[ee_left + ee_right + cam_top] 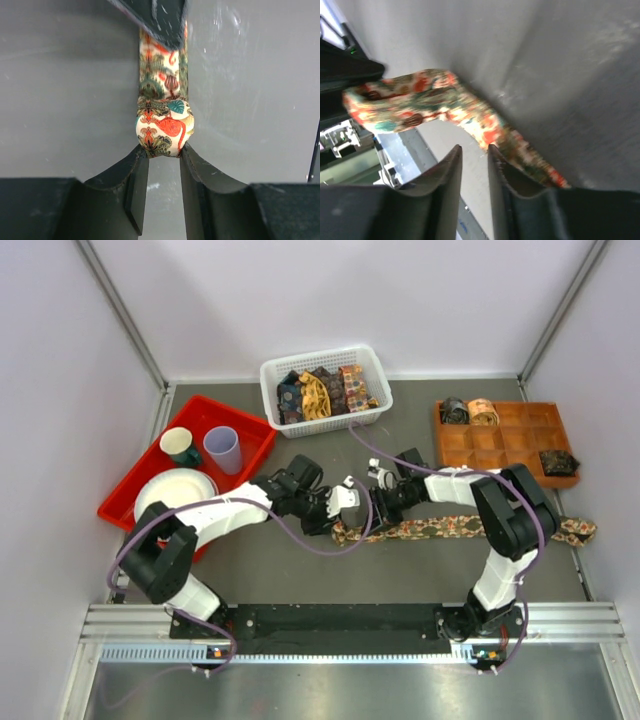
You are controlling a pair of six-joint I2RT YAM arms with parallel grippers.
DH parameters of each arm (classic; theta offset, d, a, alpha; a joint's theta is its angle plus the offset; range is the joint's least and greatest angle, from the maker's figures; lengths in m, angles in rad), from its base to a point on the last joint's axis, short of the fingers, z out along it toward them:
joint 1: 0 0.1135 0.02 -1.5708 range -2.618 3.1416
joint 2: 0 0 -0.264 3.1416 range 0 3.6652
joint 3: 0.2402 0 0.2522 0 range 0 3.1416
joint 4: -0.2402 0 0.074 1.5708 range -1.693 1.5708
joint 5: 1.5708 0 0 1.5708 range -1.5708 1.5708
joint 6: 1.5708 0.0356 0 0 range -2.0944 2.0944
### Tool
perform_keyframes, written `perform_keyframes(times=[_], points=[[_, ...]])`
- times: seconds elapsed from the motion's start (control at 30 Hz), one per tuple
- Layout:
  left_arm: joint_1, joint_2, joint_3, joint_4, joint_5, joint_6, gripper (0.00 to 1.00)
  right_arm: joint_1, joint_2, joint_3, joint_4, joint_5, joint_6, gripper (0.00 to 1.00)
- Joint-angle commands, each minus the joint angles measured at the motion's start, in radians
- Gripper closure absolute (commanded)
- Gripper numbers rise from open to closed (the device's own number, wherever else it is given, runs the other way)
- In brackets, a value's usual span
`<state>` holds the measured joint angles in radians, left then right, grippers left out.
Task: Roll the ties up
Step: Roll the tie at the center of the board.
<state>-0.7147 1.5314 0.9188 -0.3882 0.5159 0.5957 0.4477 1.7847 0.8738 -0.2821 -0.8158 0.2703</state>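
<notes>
Here the left gripper (162,150) pinches the rounded, printed-fabric coil of the tie (161,82); the right gripper (475,150) stands narrowly parted.

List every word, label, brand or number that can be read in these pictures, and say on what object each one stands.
No text is readable in any view.
The tie bears only plant and animal motifs.
The green cup, white basket and orange tray show no print.

The grey table (420,440) holds a white basket (330,421) at the back, a red tray (258,438) left, an orange tray (500,455) right, and one long tie (450,528) in front.
</notes>
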Motion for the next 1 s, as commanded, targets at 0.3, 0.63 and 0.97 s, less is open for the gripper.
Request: perform_keyframes(times=[0.3,0.63,0.97], points=[[-0.071,0.136,0.132,0.066,-0.016,-0.048,0.64,-0.037,-0.166,-0.012,0.006,-0.169,-0.003,0.45],[-0.085,0.219,0.187,0.081,-0.025,-0.051,0.58,-0.098,-0.108,-0.024,0.007,-0.192,-0.027,0.44],[-0.086,0.237,0.195,0.08,-0.002,-0.042,0.44,-0.093,-0.019,-0.006,0.103,-0.209,0.032,0.47]])
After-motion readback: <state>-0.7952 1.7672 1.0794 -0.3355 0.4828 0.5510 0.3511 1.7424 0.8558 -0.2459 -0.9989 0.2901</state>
